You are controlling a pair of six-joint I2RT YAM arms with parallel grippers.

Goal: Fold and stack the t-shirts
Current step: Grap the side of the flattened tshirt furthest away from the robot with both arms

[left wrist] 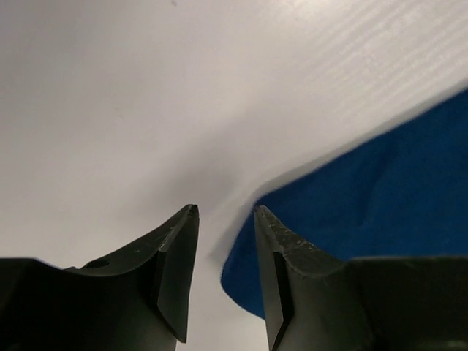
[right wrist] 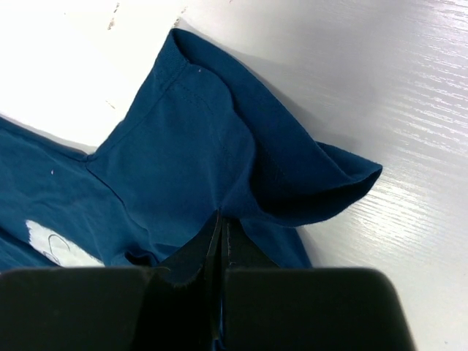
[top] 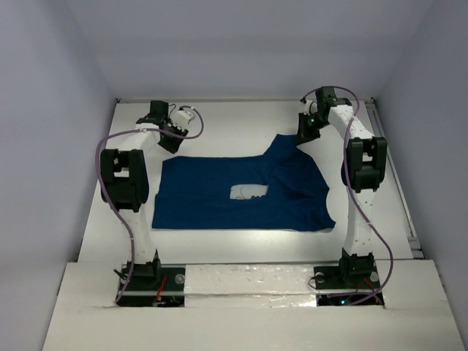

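Right end effector seemingly pinches t-shirt sleeve

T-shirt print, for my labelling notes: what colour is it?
Whitish print on dark blue t-shirt; shows best in top external view.

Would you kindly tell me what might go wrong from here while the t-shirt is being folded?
1. The right gripper is shut on only a small pinch of the t-shirt, so the cloth could slip free when it is pulled.
2. The left gripper is open with the shirt's edge beside one finger, not between the jaws. Closing here may catch nothing, and a one-sided pull would skew the fold.
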